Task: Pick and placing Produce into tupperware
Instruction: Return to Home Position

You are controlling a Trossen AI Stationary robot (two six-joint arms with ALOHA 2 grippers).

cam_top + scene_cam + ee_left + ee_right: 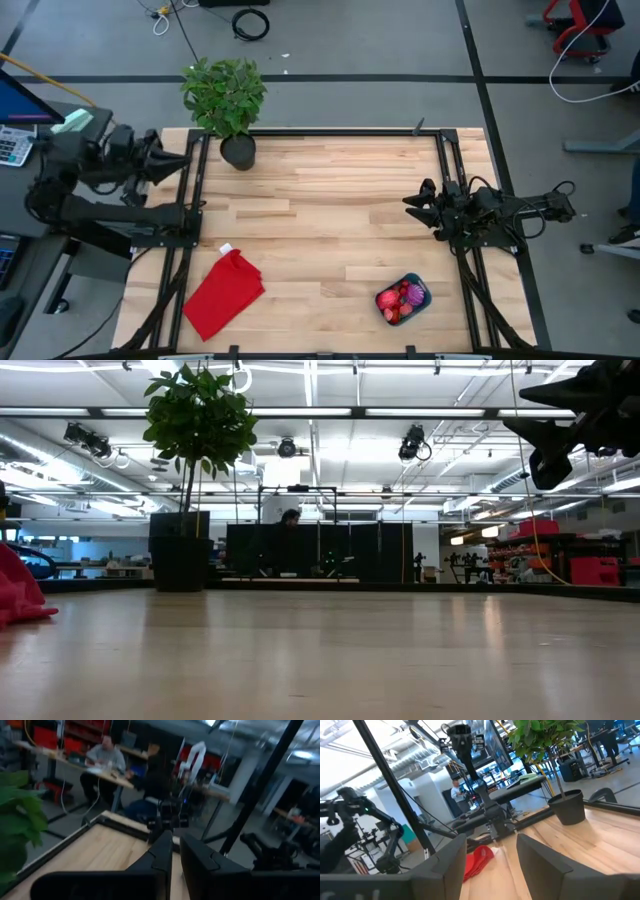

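Note:
The teal tupperware [412,278] stands on the table near its front right corner. The produce [396,300] lies inside it: red and pink pieces and a purple one [415,293]. My right gripper [407,203] hovers open over the table's right side, farther back than the tub, pointing toward the left edge with nothing between its fingers [491,845]. It also shows high up in the low view [515,412]. My left gripper [188,165] is held above the table's far left edge, pointing right. Its fingers are all but together and hold nothing [175,847].
A potted plant [225,95] stands at the far left, its black pot [238,152] on the table close to my left gripper. A flat red cloth [225,290] lies near the front left. Black frame rails [195,200] run along both sides. People sit at desks [102,757] beyond the table.

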